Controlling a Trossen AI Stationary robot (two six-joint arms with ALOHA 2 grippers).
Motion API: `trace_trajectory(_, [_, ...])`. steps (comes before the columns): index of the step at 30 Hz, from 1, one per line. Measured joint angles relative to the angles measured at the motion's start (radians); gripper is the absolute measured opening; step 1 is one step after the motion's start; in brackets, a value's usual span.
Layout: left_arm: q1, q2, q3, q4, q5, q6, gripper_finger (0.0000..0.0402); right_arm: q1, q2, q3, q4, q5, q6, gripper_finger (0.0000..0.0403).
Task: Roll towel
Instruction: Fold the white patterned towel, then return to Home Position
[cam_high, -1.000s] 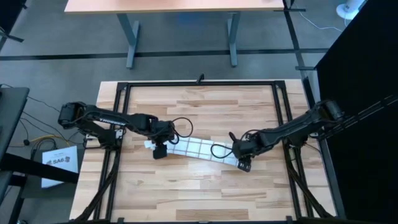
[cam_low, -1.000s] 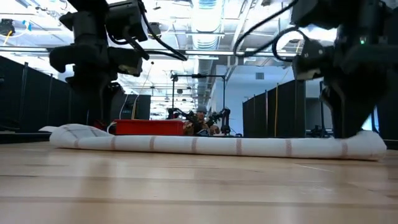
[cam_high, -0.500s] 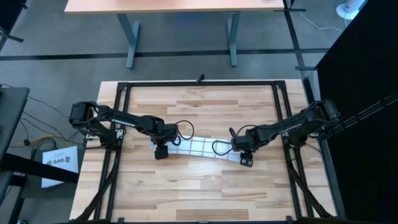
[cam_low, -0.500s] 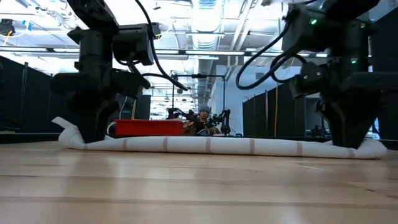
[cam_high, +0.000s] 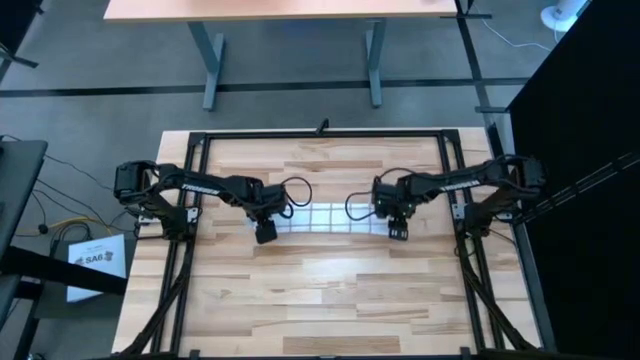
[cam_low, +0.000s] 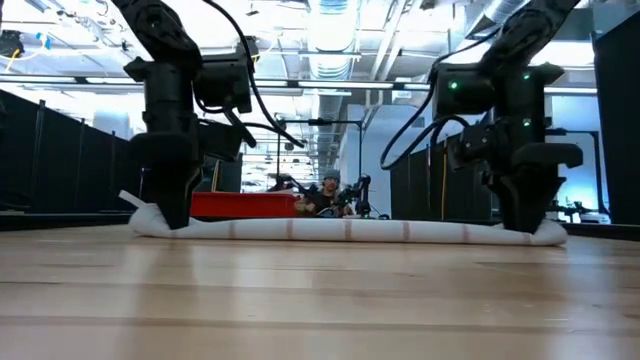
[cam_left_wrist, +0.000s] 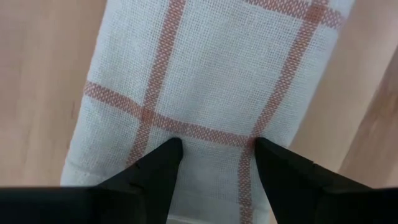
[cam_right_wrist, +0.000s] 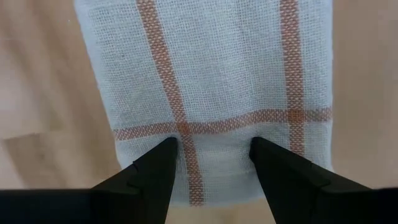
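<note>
Folded towel (cam_low: 345, 231) on table, arms at both ends.

Both arms (cam_high: 205, 187) are matte black, built of jointed tubes with looping black cables (cam_high: 295, 190) — white lettering runs along the upper segments, and a green light (cam_low: 452, 86) glows on one.

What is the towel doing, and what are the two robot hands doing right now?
towel: folded into a long thin strip, lying flat across the table.
left gripper: down on the towel's left end, fingers apart and pressing on the cloth.
right gripper: down on the towel's right end, fingers apart and pressing on the cloth.
</note>
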Motion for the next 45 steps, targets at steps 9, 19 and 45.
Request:
trace_trajectory(9, [-0.004,0.000,0.016,-0.029,0.024,0.002,0.0198,-0.098,-0.015,0.050,-0.106,-0.026,-0.148,0.0200])
trace_trajectory(19, [-0.087,-0.093,0.190,-0.309,0.115,-0.033,0.0198,-0.005,-0.288,0.180,-0.206,-0.098,0.019,0.0200])
trace_trajectory(45, [-0.310,-0.146,0.510,-0.382,0.090,-0.192,0.0001,0.312,-0.550,0.206,-0.003,-0.134,0.474,0.0015])
